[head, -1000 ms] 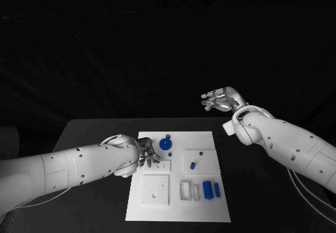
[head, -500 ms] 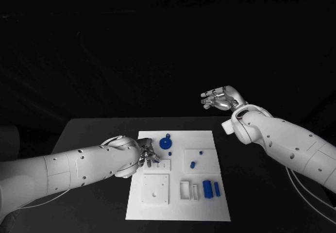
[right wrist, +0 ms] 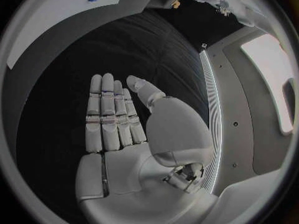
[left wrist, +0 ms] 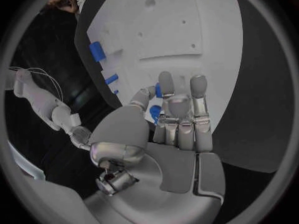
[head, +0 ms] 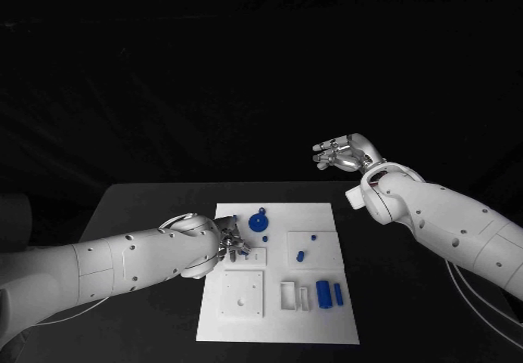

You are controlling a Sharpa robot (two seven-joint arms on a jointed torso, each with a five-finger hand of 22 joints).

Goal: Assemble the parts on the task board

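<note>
L hand (head: 229,243) is hovering low over the task board (head: 327,325) near its left edge, thumb and index finger gripping a small blue part. R hand (head: 345,156) is hanging raised past the table's (head: 142,204) far right corner, fingers (right wrist: 107,119) straight, together, empty. More blue parts (head: 323,293) are lying near the board's near right corner.

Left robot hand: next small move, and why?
Probably lower the small blue part in the fingers into the white block's slot. The left robot hand hovers over the task board near its left edge, thumb and index finger closed on a small blue piece. The right robot hand is raised behind the table, flat and holding nothing.
</note>
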